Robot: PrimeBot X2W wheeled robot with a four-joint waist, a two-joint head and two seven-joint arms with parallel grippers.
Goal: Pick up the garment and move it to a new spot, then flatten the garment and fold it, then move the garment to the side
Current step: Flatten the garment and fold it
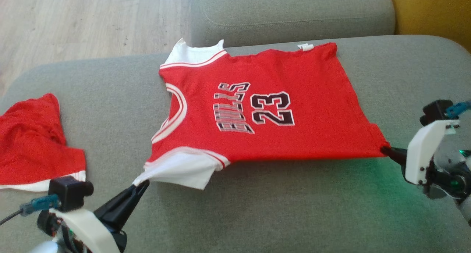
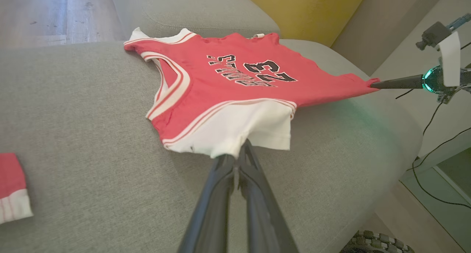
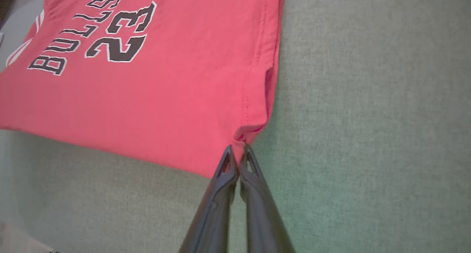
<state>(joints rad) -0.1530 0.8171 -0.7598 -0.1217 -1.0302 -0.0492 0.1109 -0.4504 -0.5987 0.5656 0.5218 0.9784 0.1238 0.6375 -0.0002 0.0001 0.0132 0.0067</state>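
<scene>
The garment [image 1: 257,109] is a red jersey with white sleeves, "BULLS 23" printed in black, spread on the grey sofa cushion [image 1: 110,109]. My left gripper [image 1: 141,186] is shut on the near white sleeve's corner, seen up close in the left wrist view as the left gripper [image 2: 239,153] pinching the garment [image 2: 228,87]. My right gripper [image 1: 384,149] is shut on the near hem corner, and the right wrist view shows that right gripper [image 3: 238,150] clamped on the red garment [image 3: 147,91]. The near edge is lifted and stretched taut between both grippers.
A second red and white cloth [image 1: 33,146] lies crumpled at the cushion's left end. Behind the jersey rises the sofa back [image 1: 294,14], with a yellow cushion [image 1: 430,10] at the far right. Wooden floor [image 1: 73,21] lies beyond at the left.
</scene>
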